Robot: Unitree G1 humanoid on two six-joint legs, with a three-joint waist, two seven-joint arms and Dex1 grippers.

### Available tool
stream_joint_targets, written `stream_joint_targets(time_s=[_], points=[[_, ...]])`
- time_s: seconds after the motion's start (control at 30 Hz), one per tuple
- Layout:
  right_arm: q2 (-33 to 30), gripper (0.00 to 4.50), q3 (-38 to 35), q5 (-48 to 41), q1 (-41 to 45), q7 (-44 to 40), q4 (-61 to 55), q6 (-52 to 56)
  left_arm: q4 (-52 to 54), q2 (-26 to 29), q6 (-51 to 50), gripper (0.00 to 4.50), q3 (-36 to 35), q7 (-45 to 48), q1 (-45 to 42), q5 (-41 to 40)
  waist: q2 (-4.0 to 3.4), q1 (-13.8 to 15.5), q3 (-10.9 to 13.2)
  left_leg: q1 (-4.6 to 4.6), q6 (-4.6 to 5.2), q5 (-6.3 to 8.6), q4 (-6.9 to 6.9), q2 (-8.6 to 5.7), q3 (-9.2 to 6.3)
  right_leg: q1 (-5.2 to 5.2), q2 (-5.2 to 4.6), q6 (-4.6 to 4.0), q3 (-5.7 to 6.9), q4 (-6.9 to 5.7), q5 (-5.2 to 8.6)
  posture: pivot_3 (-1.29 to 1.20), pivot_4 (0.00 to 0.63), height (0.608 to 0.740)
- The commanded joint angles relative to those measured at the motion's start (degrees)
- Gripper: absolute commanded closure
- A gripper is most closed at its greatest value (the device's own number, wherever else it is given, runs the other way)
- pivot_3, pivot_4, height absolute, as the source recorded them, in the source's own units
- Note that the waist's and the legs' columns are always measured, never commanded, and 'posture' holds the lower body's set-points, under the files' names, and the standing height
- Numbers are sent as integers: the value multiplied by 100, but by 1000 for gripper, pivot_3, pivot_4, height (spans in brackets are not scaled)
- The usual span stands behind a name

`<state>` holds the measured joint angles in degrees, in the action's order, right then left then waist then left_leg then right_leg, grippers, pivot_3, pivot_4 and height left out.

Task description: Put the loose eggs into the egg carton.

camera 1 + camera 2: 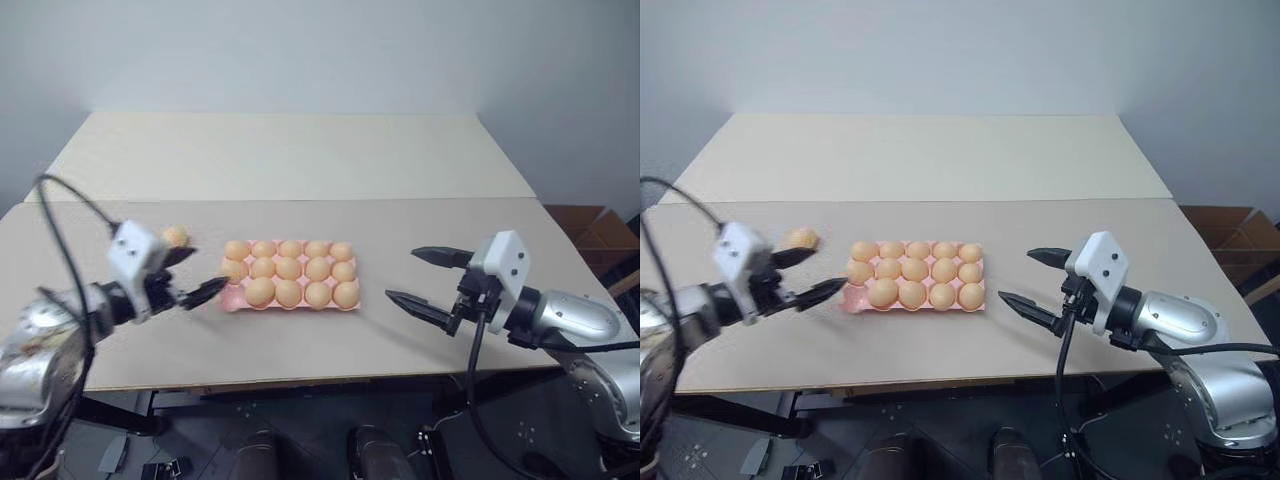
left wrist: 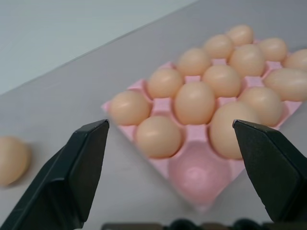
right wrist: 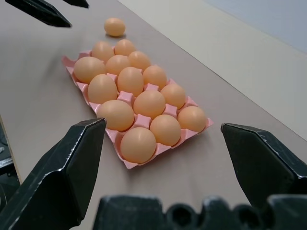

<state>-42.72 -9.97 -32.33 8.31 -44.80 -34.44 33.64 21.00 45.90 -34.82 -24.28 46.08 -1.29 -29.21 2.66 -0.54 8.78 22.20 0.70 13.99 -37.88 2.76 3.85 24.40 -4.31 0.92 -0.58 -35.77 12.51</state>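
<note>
Loose egg (image 2: 12, 160) cut off by the frame edge; egg carton (image 2: 199, 177) far end cropped; its near-left cup (image 1: 232, 297) partly hidden behind the left gripper (image 1: 196, 277).

each arm is a rounded silver-grey metal shell ending in a black wrist collar and a white angular block. the left tool (image 1: 192, 277) and right tool (image 1: 418, 276) each carry two black pointed fingers. black cables loop from both wrists.
</note>
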Motion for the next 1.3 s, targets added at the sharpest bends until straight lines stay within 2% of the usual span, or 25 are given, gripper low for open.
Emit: stream_joint_targets(time_s=[0.03,0.13,0.23,0.43,0.6,0.7,0.87,0.93,1.0,1.13,1.3], points=[[-142,0,-329,-281,54,-430,154,-281,-72,118,842,8,-1048,787,669,-129,0,-5,0,1,0,0,0,0,1,0,-2,-3,1,2,2,0,150,740],[-251,0,-399,-418,34,-807,359,-363,6,26,870,8,-1682,1186,1335,-478,0,13,1,0,0,0,0,0,4,-1,-7,-18,0,4,11,0,150,740],[-302,0,-388,-429,55,-1030,569,-431,251,-153,889,8,-1997,1407,1918,-716,-1,43,0,-7,0,0,0,5,5,-6,-10,-10,-1,4,23,0,150,740],[-326,0,-286,-303,212,-1106,787,-495,582,-504,893,8,-1977,962,2143,-893,-2,113,1,-13,-1,0,-1,7,8,-7,-8,2,-3,0,30,0,150,740],[-322,0,-288,-291,303,-1060,810,-483,641,-459,745,8,-1830,609,2020,-934,-2,109,0,-12,-1,0,-1,9,10,-5,1,-7,-3,-3,27,0,150,740],[-311,0,-243,-227,372,-1045,859,-544,542,-321,322,8,-1528,-99,1516,-824,-2,126,1,-10,-1,0,-1,6,9,-5,0,-8,-2,-4,27,0,150,740],[-164,0,-71,-124,566,-877,897,-573,-231,-533,-476,8,-372,-1973,-417,-13,2,143,-2,-18,-4,-6,-8,-1,4,-20,2,25,-1,-5,9,0,150,740],[-130,0,-24,-103,573,-830,877,-585,-628,-647,-716,8,-83,-2422,-1033,213,3,125,-2,-17,-5,-6,-8,-3,3,-22,1,48,-3,-3,-14,0,150,740],[-90,0,19,-65,564,-768,830,-601,-1262,-753,-965,8,226,-2849,-1759,495,3,102,-2,-10,-4,-6,-8,-4,3,-18,2,29,-4,3,-30,0,150,740],[-59,0,14,-48,516,-672,710,-608,-2556,-873,-807,8,751,-3006,-2789,937,4,77,-2,3,-3,-5,-7,-5,2,-8,6,31,-3,6,-30,0,150,740],[-49,0,-25,-91,446,-552,538,-547,-4045,-934,-273,8,1154,-2810,-3565,1351,4,64,-1,6,-1,-2,-7,-6,2,-7,3,31,0,8,-30,0,150,740]])
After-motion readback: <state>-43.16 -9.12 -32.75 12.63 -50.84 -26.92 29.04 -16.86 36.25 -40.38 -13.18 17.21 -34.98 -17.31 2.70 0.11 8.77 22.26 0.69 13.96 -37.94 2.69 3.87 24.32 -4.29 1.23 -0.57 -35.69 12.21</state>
